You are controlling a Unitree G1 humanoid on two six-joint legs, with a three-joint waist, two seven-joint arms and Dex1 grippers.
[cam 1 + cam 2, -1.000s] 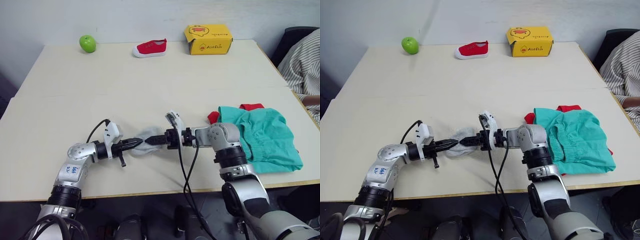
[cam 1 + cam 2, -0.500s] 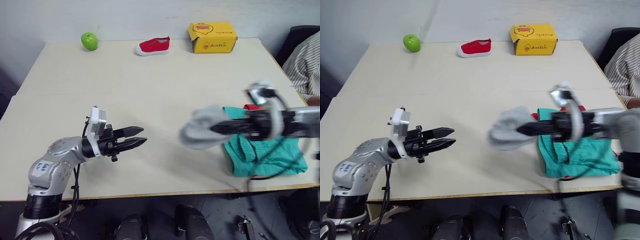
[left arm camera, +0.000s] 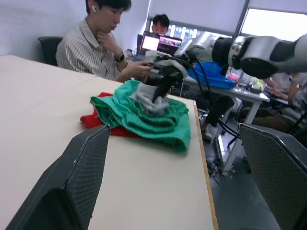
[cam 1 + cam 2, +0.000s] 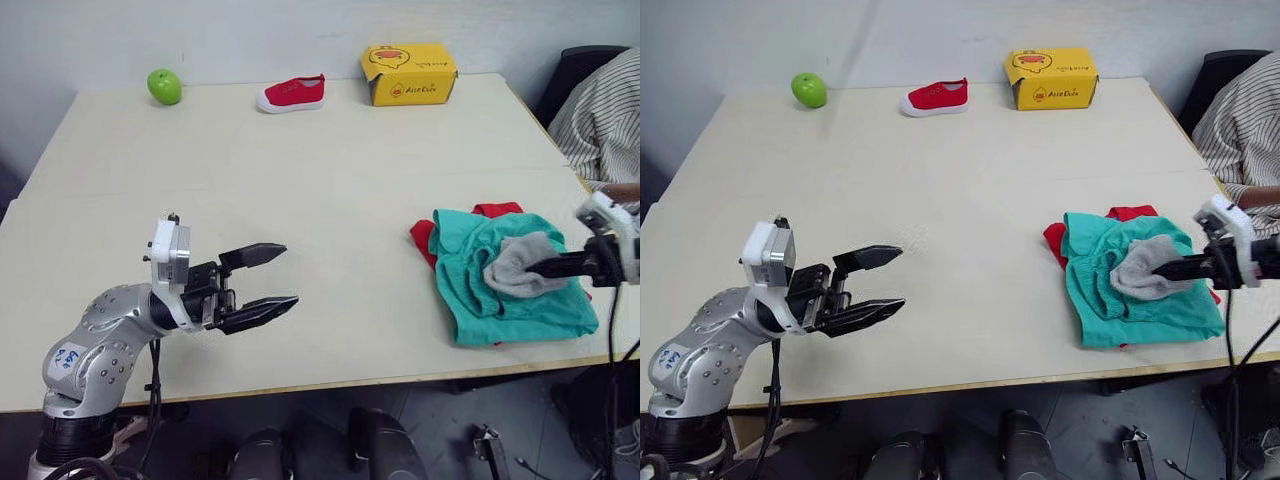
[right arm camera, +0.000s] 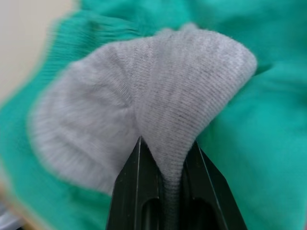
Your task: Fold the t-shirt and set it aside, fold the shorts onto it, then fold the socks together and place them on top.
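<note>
The folded teal shorts [image 4: 500, 285] lie on the red t-shirt [image 4: 497, 210] at the table's right front. The grey socks [image 4: 515, 266] rest bunched on top of the shorts, and my right gripper [image 4: 540, 268] is shut on them, coming in from the right edge. In the right wrist view the black fingers [image 5: 144, 189] pinch the grey socks [image 5: 158, 105] over teal cloth. My left gripper [image 4: 272, 278] hovers open and empty above the table's left front. The left wrist view shows the shorts [image 3: 148, 117] with the socks [image 3: 149, 98] on them.
A green apple [image 4: 164, 86], a small red shoe [image 4: 292, 94] and a yellow box [image 4: 409, 73] line the far edge. A person in a striped shirt [image 4: 605, 115] sits beyond the table's right side. Bare tabletop [image 4: 300, 190] spans the middle.
My right gripper carried the socks from the table's front middle to the right, onto the shorts. My left gripper let go of them, opened wide and pulled back left.
</note>
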